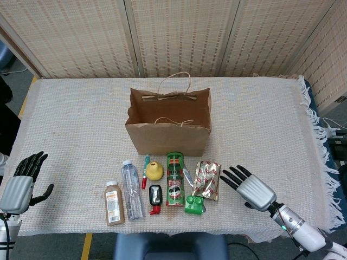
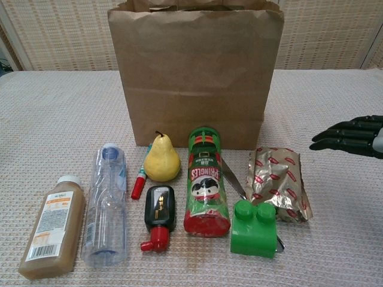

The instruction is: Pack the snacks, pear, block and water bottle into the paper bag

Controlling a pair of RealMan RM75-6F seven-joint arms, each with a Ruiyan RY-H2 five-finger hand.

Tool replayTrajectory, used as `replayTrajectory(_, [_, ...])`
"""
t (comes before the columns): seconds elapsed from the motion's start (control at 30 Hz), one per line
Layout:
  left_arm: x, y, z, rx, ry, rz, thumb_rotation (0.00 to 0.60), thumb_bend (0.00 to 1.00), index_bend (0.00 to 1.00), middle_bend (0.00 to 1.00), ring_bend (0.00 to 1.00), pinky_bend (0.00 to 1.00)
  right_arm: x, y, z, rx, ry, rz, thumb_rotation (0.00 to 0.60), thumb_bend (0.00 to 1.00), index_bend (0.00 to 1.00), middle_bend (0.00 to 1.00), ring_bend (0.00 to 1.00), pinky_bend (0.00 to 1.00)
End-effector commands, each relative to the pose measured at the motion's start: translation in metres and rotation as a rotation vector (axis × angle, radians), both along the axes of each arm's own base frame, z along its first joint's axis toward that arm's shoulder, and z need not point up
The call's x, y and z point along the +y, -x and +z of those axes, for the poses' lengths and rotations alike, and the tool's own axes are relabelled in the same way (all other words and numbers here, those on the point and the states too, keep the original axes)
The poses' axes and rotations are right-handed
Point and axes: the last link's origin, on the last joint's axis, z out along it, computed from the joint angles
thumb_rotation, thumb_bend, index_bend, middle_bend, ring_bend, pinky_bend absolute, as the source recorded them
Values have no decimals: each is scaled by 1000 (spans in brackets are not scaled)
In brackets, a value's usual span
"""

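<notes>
An open brown paper bag (image 1: 168, 125) (image 2: 194, 72) stands upright mid-table. In front of it lie a clear water bottle (image 1: 132, 189) (image 2: 106, 203), a yellow pear (image 1: 154, 170) (image 2: 161, 159), a green Pringles can (image 1: 174, 178) (image 2: 206, 181), a foil snack pack (image 1: 207, 179) (image 2: 278, 182) and a green block (image 1: 194, 204) (image 2: 255, 228). My right hand (image 1: 250, 187) (image 2: 350, 136) hovers open just right of the snack pack, fingers spread toward it. My left hand (image 1: 21, 181) is open at the table's left edge, holding nothing.
A brown juice bottle (image 1: 114, 202) (image 2: 52, 226) lies left of the water bottle. A red-capped marker (image 1: 145, 171) (image 2: 140, 177), a small black bottle with a red cap (image 1: 155, 197) (image 2: 158, 214) and a knife blade (image 2: 234, 179) lie among the items. A person's dark sleeve (image 1: 5, 116) shows at far left.
</notes>
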Motion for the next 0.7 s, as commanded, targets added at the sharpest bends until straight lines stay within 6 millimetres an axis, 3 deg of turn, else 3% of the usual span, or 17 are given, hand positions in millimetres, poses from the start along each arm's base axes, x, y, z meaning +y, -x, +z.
replayTrajectory(0.03, [0,0,0,-1,1,0,600,343,0,0,0,72,-20,-10,-16,57,-11,26,600,0,0,25,0,101])
replayTrajectory(0.43, [0,-1,0,-19,9,2,600,343,0,0,0,72,-48,-31,-72,92,-36,45,600,3,0,25,0,101])
replayTrajectory(0.5, [0,0,0,-23,8,4,600,344,0,0,0,72,-50,-34,-78,88,-33,47,600,71,0,25,0,106])
replayTrajectory(0.57, [0,0,1,-26,9,6,600,344,0,0,0,72,-53,-35,-84,86,-28,46,600,231,28,29,4,133])
replayTrajectory(0.7, [1,0,1,-32,12,9,600,342,0,0,0,72,-52,-37,-93,76,-26,39,600,375,197,142,96,263])
